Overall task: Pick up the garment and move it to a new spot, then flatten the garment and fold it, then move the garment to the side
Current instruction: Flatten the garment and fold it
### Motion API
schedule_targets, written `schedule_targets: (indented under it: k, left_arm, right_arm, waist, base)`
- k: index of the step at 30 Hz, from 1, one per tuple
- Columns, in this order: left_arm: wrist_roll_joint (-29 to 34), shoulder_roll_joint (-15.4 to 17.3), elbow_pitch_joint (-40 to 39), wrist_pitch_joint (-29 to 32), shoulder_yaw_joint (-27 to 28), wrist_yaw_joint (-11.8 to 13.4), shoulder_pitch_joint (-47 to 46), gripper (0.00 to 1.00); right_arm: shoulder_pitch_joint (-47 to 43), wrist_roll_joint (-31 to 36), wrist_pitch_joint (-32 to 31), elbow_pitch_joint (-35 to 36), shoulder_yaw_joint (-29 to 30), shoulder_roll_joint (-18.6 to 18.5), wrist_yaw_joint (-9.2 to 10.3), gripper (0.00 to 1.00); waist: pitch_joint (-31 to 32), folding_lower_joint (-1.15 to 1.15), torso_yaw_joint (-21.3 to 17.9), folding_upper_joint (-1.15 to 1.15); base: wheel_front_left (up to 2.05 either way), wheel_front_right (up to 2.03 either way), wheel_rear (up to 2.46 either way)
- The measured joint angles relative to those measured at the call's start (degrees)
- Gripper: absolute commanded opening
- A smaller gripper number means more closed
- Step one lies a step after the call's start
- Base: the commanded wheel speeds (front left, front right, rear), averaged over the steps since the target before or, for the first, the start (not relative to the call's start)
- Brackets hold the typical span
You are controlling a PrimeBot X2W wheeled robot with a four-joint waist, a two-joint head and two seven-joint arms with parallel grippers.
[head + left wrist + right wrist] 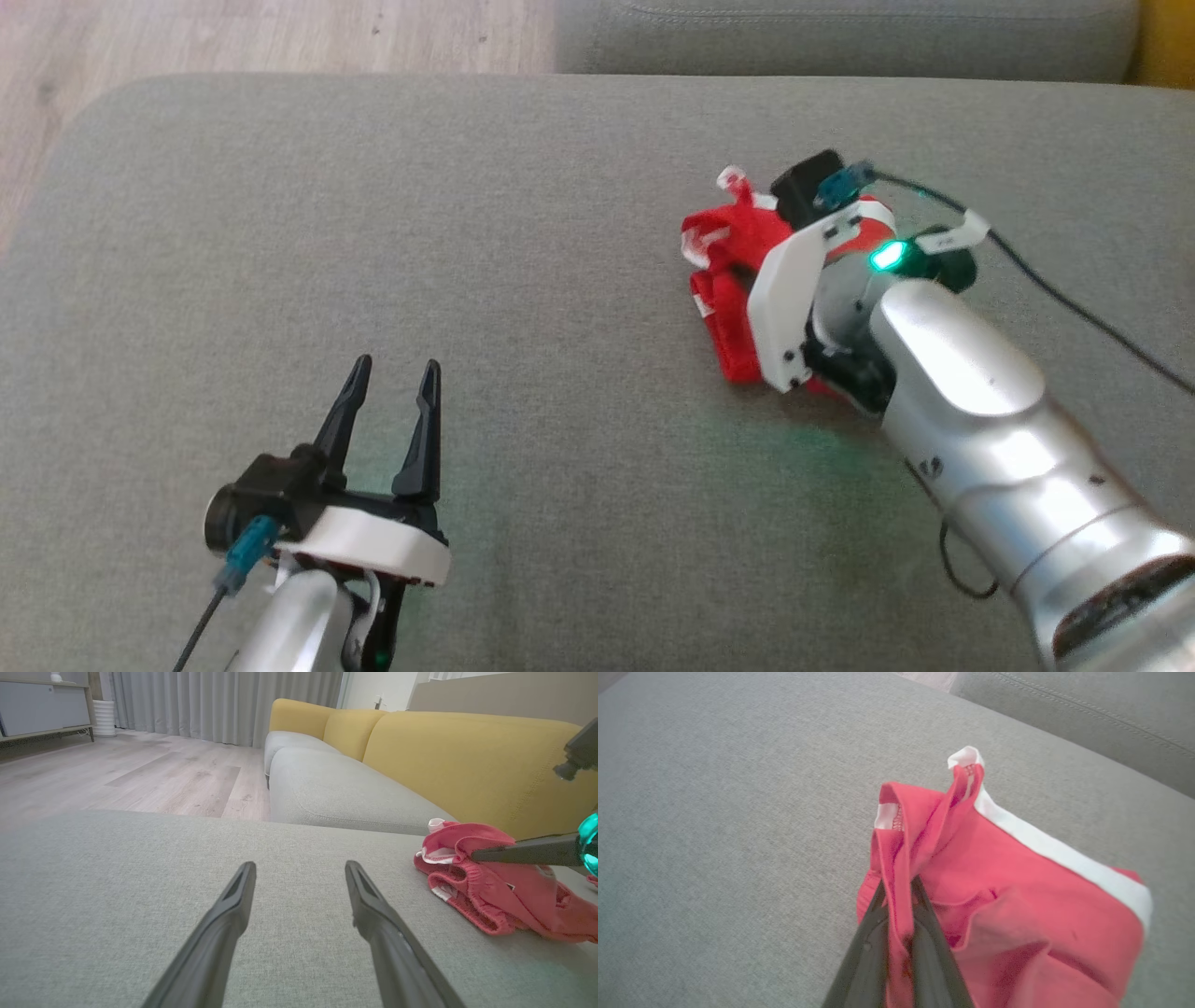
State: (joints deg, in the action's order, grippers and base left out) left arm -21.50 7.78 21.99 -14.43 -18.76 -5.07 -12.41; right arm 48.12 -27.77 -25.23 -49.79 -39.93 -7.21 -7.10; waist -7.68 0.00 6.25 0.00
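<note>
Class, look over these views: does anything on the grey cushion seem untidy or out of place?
The red garment lies bunched on the grey cushion, white trim twisted, one fold pinched in the right gripper. Nothing looks damaged or spilled.

Living room, yellow sofa, curtains

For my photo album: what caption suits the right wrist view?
The robot's right fingers pinch a fold of the crumpled red garment lying on the grey cushion.
</note>
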Motion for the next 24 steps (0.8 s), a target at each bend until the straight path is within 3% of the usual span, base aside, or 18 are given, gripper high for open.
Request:
schedule_targets:
  k: [5,11,17,21,24]
  left_arm:
    - [-0.37,0.02,0.3,0.0,0.0,0.01,-0.05,1.0]
    - [-0.97,0.16,0.32,0.0,0.26,0.56,0.0,1.0]
    - [-0.97,0.58,-0.21,-0.01,0.32,0.6,0.55,1.0]
    - [-0.97,0.73,-0.32,-0.01,0.25,0.6,1.37,1.0]
    - [-0.97,0.92,-0.75,0.07,0.19,0.6,1.1,1.0]
  right_arm:
    - [-3.55,-5.48,-0.55,6.12,-0.12,1.32,0.0,1.0]
    - [-7.47,-16.51,-1.53,21.01,2.08,-0.73,0.0,1.0]
    - [-13.52,-14.27,1.08,27.2,13.54,-10.83,0.0,1.0]
    - [-16.53,-8.61,1.58,25.16,17.89,-13.18,0.0,1.0]
    - [-17.14,-4.35,2.13,22.28,18.55,-13.0,0.0,1.0]
  waist:
    - [-0.14,0.0,0.36,0.0]
    - [1.0,0.0,-1.14,0.0]
    - [2.26,0.0,-2.38,0.0]
    - [2.01,-0.01,-2.54,0.0]
    - [0.99,0.0,-2.39,0.0]
  base:
    - [0.0,0.0,0.0]
    - [0.0,0.0,0.0]
    - [0.0,0.0,0.0]
    - [0.0,0.0,0.0]
    - [0.0,0.0,0.0]
